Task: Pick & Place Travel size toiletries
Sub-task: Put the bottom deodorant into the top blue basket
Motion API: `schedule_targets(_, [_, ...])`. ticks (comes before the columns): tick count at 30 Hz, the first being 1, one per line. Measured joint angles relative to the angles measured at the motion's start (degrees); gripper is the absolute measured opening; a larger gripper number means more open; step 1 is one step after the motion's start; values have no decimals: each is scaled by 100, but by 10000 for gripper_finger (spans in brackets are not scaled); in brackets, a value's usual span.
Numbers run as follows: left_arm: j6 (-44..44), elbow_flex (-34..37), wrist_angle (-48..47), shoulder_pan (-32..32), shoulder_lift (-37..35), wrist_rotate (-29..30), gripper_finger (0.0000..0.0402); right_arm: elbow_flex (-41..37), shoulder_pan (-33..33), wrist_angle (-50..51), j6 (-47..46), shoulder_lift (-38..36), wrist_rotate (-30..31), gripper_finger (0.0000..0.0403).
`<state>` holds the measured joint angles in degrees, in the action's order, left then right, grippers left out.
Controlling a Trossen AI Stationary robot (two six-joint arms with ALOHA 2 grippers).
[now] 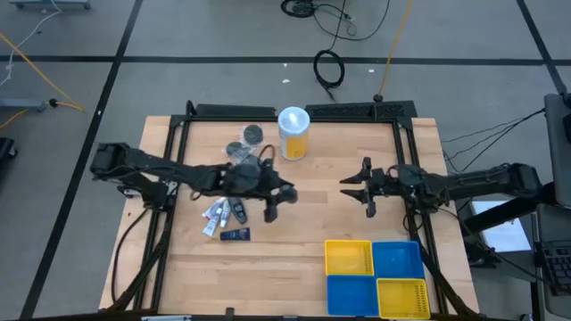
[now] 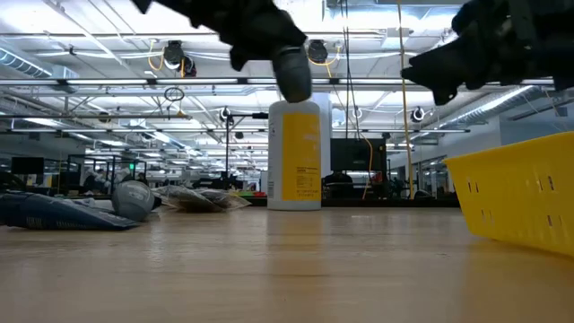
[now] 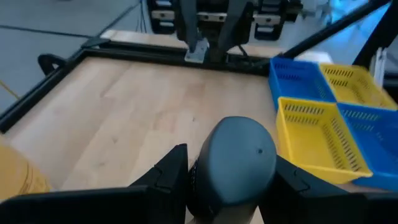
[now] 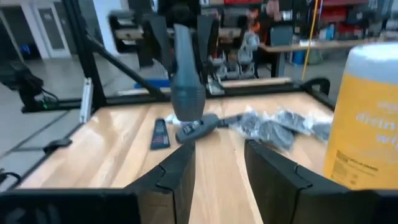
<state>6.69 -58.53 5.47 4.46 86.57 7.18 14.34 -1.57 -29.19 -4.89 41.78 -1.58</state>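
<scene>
Left gripper (image 1: 272,207) is off the table over its middle, clamped on 1 dark grey bottle (image 3: 235,163), which stands upright between the fingers (image 3: 168,177) in the left wrist view and hangs high in the low view (image 2: 291,74). Right gripper (image 1: 364,189) hovers near the right side w/ fingers (image 4: 177,177) spread apart, holding nothing. The rest of the toiletries lie left of centre: approx 3 small tubes (image 1: 223,212) in a cluster, 1 dark blue sachet (image 1: 235,235) flat just in front of them, and 2 grey round packets (image 1: 246,141) near the back edge. 1 yellow-and-white canister w/ white lid (image 1: 293,133) stands upright beside those packets. 4 bins sit at the front right: 2 yellow (image 1: 348,259), 2 blue (image 1: 399,256), set in a checker pattern, touching. Surface is a light wood tabletop (image 1: 303,250) in a black frame; beyond it grey floor w/ loose cables, and a big workshop w/ ceiling lights in the low view.
</scene>
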Motion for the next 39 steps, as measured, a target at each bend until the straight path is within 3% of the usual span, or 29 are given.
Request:
schedule_targets(9, [-486,-1786,-1228,-194,1354,-8,128,979,-34,32,355,1352,-15,130])
schedule_targets(14, [-676,-2326,-1496,-187,1693,34,128,1157,-34,141,459,1720,-15,147])
schedule_targets(25, [-837,-2430,-1416,-183,1663,86,128,1157,-34,-298,409,2073,-2,245])
schedule_targets(39, [-1116,-2430,-409,-183,1687,44,128,1153,-32,-766,495,2118,-15,240])
